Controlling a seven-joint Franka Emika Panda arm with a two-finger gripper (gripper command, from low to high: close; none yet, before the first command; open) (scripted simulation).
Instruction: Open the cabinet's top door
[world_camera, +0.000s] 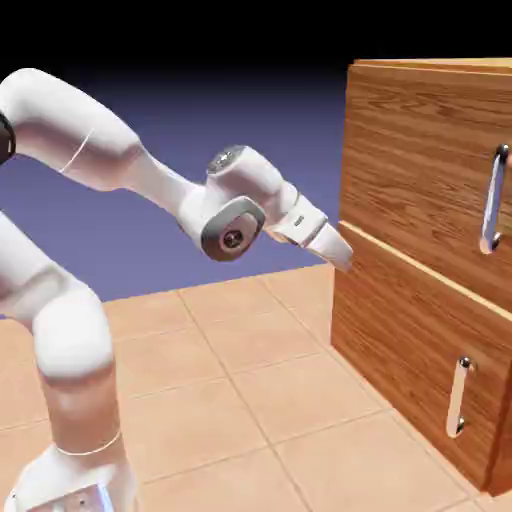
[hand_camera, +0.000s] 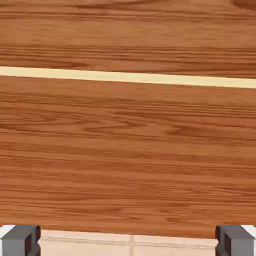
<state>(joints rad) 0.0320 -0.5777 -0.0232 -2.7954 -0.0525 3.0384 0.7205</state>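
Observation:
The cabinet (world_camera: 430, 68) of reddish-brown wood stands at the exterior view's right. Its top door (world_camera: 415, 160) is the tall upper panel, lying flush, with a long vertical silver handle (world_camera: 493, 200) near the right edge. My gripper (world_camera: 341, 254) hovers well back from the cabinet's front, level with the seam between the two panels and well left of the handle. In the hand view its fingertips (hand_camera: 20, 241) stand far apart at the bottom corners, so the gripper (hand_camera: 128, 243) is open with nothing between them. Cabinet wood (hand_camera: 128, 150) fills that view, crossed by a pale strip (hand_camera: 128, 77).
The shorter lower panel (world_camera: 400, 350) carries a smaller silver handle (world_camera: 459, 397). The tan tiled surface (world_camera: 250, 400) runs from the arm's base to the foot of the cabinet and shows as a thin band (hand_camera: 128, 245) in the hand view.

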